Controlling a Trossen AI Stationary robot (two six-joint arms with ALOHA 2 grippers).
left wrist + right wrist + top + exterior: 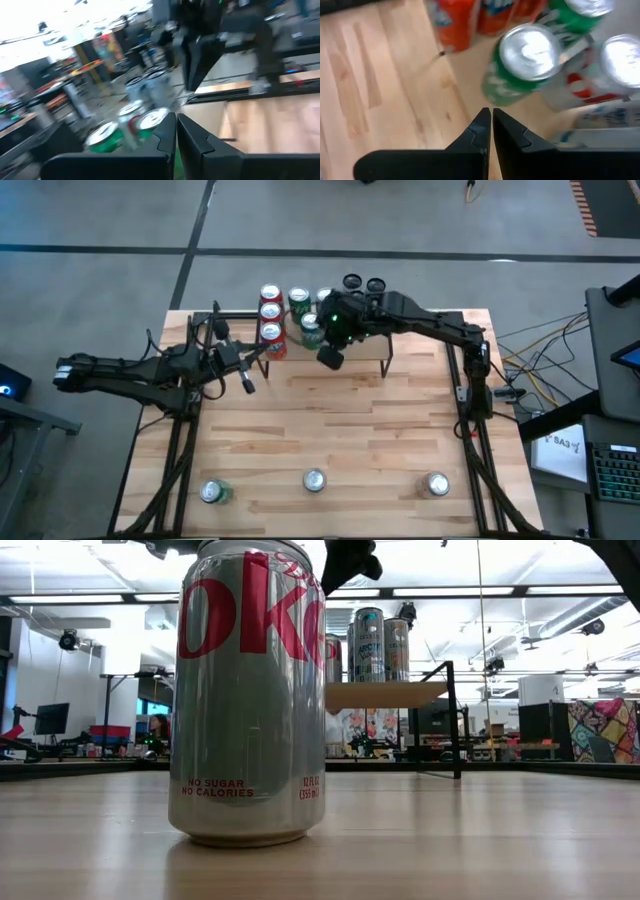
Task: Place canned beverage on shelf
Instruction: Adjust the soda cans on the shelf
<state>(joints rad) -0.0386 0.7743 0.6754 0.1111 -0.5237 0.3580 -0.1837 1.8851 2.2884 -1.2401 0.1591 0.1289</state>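
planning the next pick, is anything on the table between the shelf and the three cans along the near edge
No. In the high view the tabletop between the shelf and the three cans is bare wood; only the shut left gripper hangs over its left part.

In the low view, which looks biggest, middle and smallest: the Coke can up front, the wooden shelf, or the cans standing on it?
1. Coke can: fills most of the picture's height, but only because it stands right at the camera.
2. Shelf: farther back, a thin board on black legs.
3. Cans on the shelf: smallest; probably similar in real size to the Coke can.
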